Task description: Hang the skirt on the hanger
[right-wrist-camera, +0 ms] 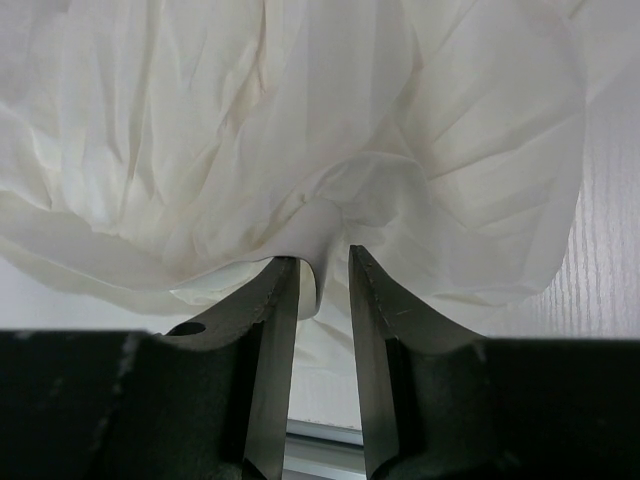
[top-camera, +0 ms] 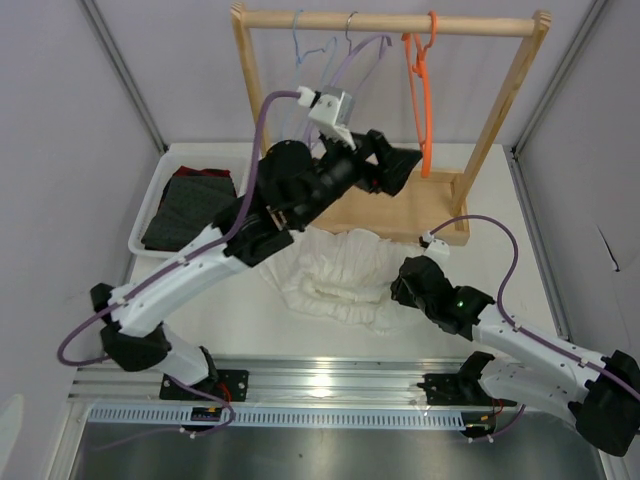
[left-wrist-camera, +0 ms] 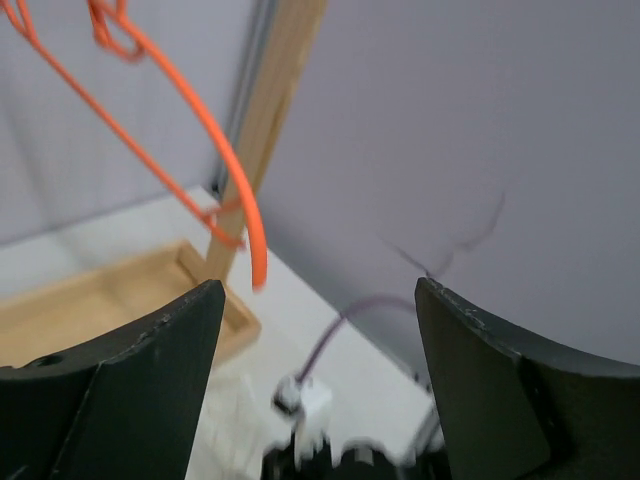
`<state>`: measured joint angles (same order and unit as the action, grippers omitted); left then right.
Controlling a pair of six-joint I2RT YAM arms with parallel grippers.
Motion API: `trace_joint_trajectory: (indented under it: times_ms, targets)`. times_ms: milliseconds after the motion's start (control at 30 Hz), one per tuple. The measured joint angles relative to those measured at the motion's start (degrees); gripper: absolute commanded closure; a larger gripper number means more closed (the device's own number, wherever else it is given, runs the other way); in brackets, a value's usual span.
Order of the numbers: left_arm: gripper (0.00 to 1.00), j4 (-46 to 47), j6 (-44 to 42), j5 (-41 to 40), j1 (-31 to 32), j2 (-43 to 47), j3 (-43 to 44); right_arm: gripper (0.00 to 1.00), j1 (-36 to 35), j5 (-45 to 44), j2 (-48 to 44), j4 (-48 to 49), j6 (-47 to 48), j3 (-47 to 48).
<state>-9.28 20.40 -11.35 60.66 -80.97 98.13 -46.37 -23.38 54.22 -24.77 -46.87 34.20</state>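
White table carries a wooden rack. The skirt lies crumpled before its base, and the orange hanger hangs from its rail. Left claw gapes wide and empty near the hanger. Right claw stands narrowly parted, with a skirt fold sagging between its tips.

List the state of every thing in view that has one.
skirt: crumpled on the table.
orange hanger: hooked on the rail, bare.
lilac hanger: on the rail, bare.
pale blue hanger: on the rail, bare.
dark garment: folded in the white bin.
left gripper: open, empty.
right gripper: slightly open, skirt fold between its tips.
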Motion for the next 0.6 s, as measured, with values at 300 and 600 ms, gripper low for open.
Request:
trace_joint_trajectory:
  times_ms: [300,600]
  targets:
    - [0.14,-5.5,-3.5,-14.7,0.3,-26.8,34.1,0.69,-0.1,1.0,0.5,0.2,0.0,0.0]
    - [0.14,-5.0,-9.6,-23.5,0.3,-34.4,38.8,0.70,-0.4,1.9,1.1,0.8,0.0,0.0]
